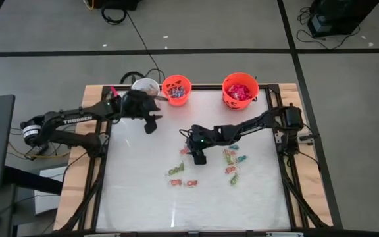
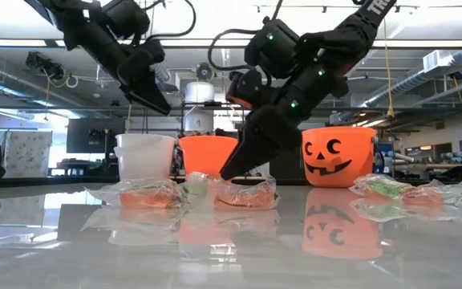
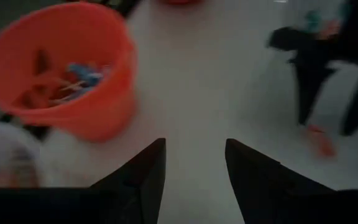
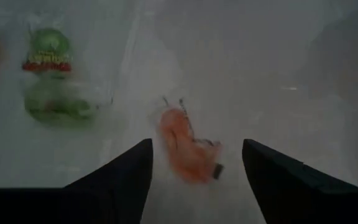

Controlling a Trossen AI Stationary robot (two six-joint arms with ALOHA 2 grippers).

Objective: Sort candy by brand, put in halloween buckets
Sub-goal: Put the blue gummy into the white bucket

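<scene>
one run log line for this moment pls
left hand open, empty, beside small orange bucket | right hand open, over orange candy on table | nothing held | loose candy left

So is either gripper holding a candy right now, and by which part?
No. The right gripper is open above an orange candy lying on the table, not gripping it. The left gripper is open and empty near the small orange bucket.

White lettering reading "TROSSEN" is showing along the left arm (image 1: 68, 120) in the high view, over the table's left edge. Part of the same white lettering is showing on an arm at the low view's upper edge, cut off. Print on the candy wrappers is showing too blurred to read.
</scene>
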